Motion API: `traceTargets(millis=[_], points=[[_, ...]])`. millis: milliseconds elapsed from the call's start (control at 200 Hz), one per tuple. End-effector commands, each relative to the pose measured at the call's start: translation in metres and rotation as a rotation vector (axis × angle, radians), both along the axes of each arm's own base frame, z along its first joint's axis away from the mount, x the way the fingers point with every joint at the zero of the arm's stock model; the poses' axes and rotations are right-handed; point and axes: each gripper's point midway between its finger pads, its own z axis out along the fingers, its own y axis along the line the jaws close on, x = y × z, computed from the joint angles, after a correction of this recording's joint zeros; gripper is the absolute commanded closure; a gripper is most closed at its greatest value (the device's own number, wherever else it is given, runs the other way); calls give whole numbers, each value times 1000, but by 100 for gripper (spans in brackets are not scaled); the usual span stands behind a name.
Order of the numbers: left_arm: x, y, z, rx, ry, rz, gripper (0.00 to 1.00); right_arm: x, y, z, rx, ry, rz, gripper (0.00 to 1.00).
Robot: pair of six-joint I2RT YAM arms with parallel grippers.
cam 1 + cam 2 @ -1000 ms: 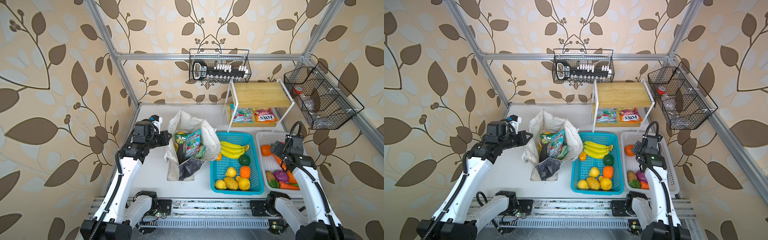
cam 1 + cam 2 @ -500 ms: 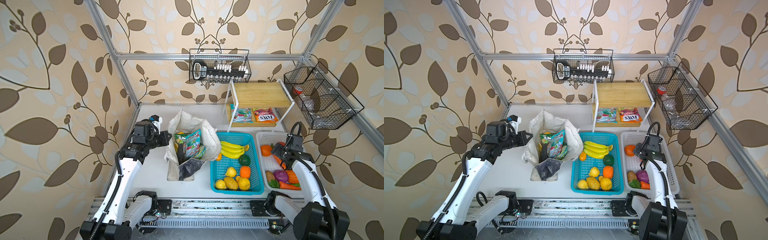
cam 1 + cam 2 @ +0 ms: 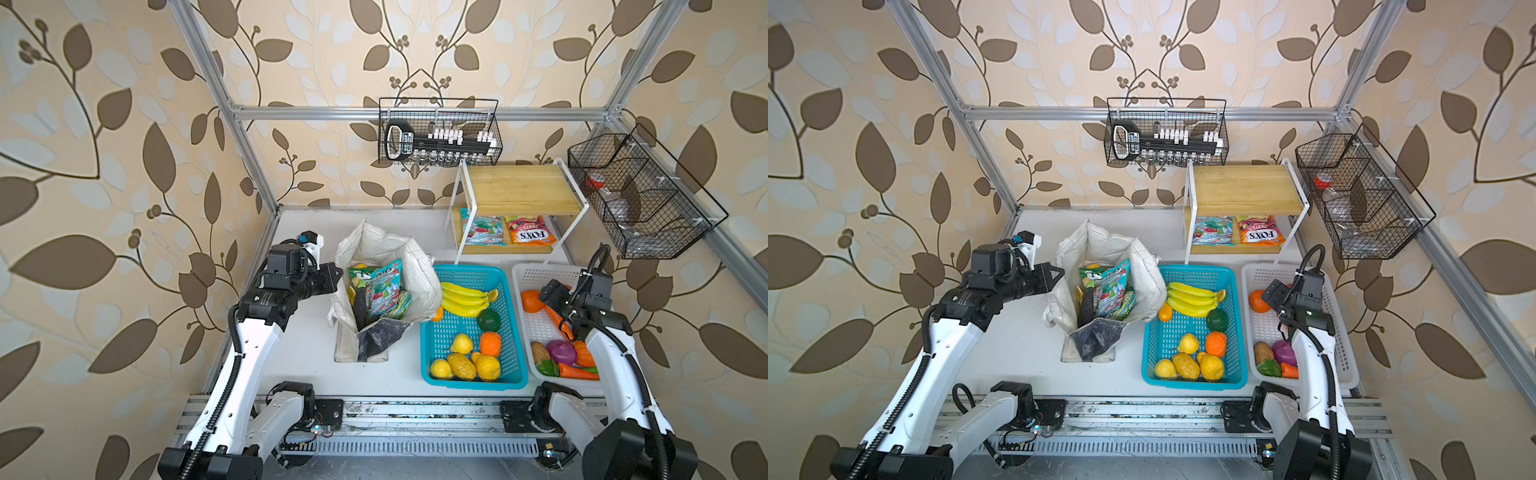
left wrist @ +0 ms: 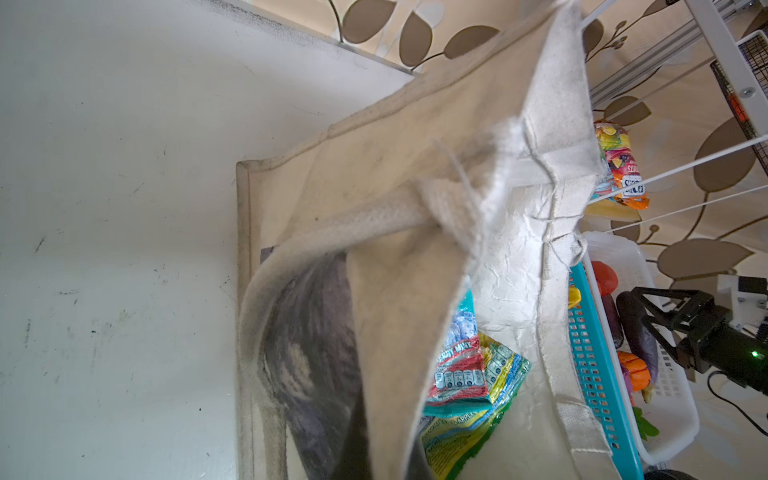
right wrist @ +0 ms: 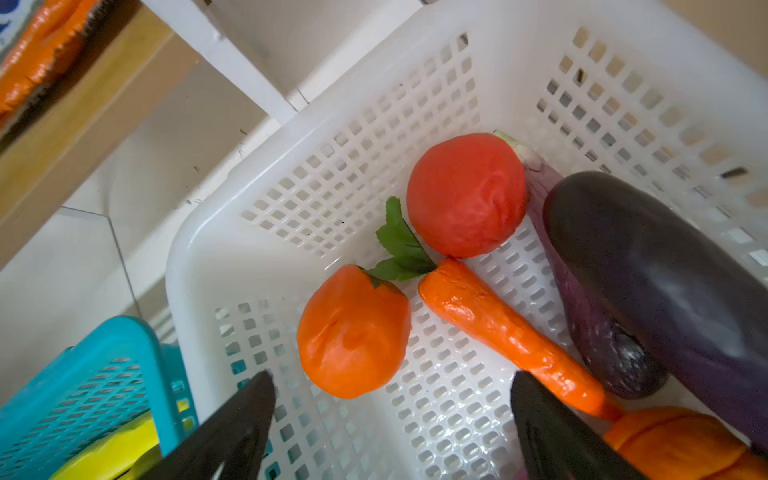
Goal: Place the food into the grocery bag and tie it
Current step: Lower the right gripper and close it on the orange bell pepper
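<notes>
The grocery bag (image 3: 419, 266) (image 3: 1142, 266) stands open left of centre, with green and light blue snack packets (image 3: 384, 286) (image 4: 465, 374) sticking out of it. My left gripper (image 3: 332, 276) (image 3: 1055, 274) is shut on the bag's left rim; in the left wrist view the canvas (image 4: 395, 166) hides the jaws. My right gripper (image 3: 548, 297) (image 5: 392, 415) hangs open over the white basket (image 3: 540, 272), its fingers (image 5: 232, 428) just short of the round orange (image 5: 353, 332) (image 3: 1258, 301). A carrot (image 5: 507, 332) lies beside it. The banana bunch (image 3: 461, 297) rests in the blue basket (image 3: 469, 272).
A red tomato (image 5: 465, 195) and a dark eggplant (image 5: 665, 270) share the white basket. The blue basket also holds lemons and other fruit. Two snack packets (image 3: 507, 230) lie under the wooden shelf (image 3: 519, 189) at the back. Wire baskets hang on the back and right walls.
My right gripper has shifted a little toward the round orange in the white basket, staying open. The left arm and the bag have not moved.
</notes>
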Motion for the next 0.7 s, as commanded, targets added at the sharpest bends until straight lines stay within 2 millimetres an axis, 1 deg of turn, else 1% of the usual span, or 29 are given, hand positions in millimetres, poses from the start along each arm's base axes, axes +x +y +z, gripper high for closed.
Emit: traceTargets(millis=[0, 40, 100, 140, 355, 465, 600, 695], points=[[0, -2, 22, 9, -85, -17, 100, 0, 11, -16, 53, 21, 48, 8], [0, -2, 21, 10, -81, -16, 100, -1, 13, -22, 71, 34, 45, 6], [0, -2, 21, 14, -80, -17, 100, -1, 14, -30, 93, 46, 31, 1], [0, -1, 21, 16, -80, -14, 100, -1, 12, -34, 95, 45, 15, 0], [0, 0, 21, 22, -82, -11, 100, 10, 17, -43, 146, 11, 14, 0], [0, -1, 21, 17, -81, -16, 100, 14, 17, -47, 147, 1, 10, 5], [1, -2, 19, 14, -72, -18, 100, 20, 19, -53, 143, 4, 13, 6], [1, -2, 19, 16, -73, -16, 100, 25, 23, -56, 163, -4, 21, 6]])
